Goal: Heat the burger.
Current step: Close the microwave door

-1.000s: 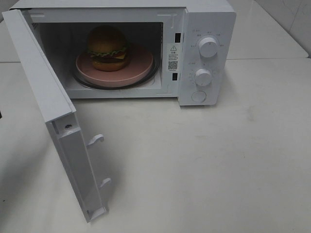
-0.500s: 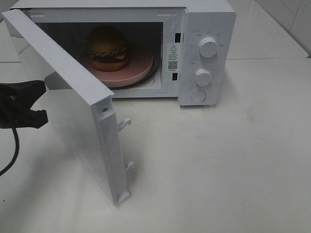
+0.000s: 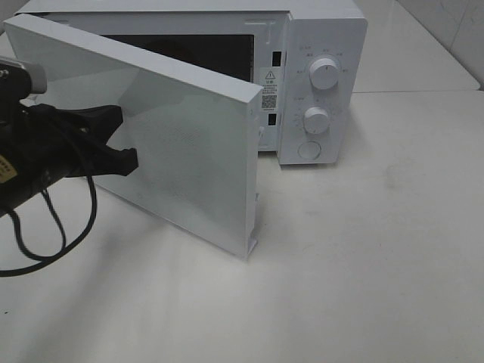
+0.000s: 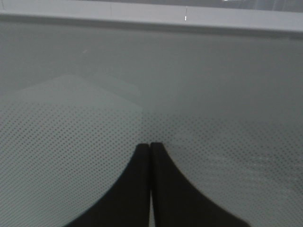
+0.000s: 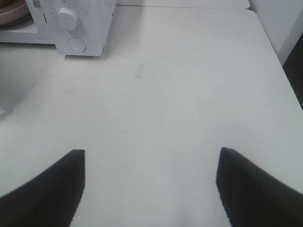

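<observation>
Table: white table, pale wall behind. White microwave sits on it.
Left gripper: fingers squeezed together, holds nothing. Tips press flat on the dotted glass of the door.
Right gripper: fingers wide apart, empty. It hangs over bare table, w/ the microwave's knobs far ahead of it.
Burger: can't see it now. Prob. inside the microwave, on the far side of the door from the left tips.
Door: about half shut, w/ a gap at the latch side, away from the left tips.
Risk 1: glass looks smooth, so the closed tips may slip sideways. Then the door stops short, no click.
Risk 2: a hard push may shove the whole microwave back, bc nothing holds it.
Risk 3: if the door isn't latched, the heat prob. won't start when a knob is turned.
Change vs 1 s ago: then the door stood wide open, the burger showed on a pink plate inside, and no arm was in the high view. Now the left arm is in, the door has swung across most of the opening, and the burger + plate are hidden in that view.
</observation>
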`<state>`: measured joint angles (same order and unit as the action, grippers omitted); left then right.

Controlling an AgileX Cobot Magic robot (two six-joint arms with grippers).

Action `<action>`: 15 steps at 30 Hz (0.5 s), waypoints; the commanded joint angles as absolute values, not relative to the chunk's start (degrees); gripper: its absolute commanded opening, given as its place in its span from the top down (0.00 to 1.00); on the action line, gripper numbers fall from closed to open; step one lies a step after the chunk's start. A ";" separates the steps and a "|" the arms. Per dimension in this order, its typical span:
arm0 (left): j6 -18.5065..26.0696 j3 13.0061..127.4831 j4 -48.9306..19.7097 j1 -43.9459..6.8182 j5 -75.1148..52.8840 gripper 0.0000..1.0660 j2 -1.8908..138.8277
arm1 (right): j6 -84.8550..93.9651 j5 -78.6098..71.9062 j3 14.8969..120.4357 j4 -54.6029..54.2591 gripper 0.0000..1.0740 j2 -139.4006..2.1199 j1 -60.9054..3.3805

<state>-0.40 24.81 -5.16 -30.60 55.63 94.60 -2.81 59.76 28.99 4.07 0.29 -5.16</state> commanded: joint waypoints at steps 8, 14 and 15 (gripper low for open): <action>9.80 35.47 -22.35 -37.93 50.31 1.00 99.52 | -2.86 59.42 28.99 4.01 0.31 1.78 -4.70; 13.52 41.94 -26.81 -38.96 47.21 1.00 102.90 | -2.86 59.42 28.99 4.01 0.31 1.78 -4.70; 13.58 44.12 -28.30 -38.96 45.66 1.00 103.93 | -2.86 59.42 28.99 4.01 0.31 1.78 -4.70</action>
<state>12.89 41.31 -25.90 -38.56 47.61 103.02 -2.81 59.76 28.99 4.07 0.29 -5.16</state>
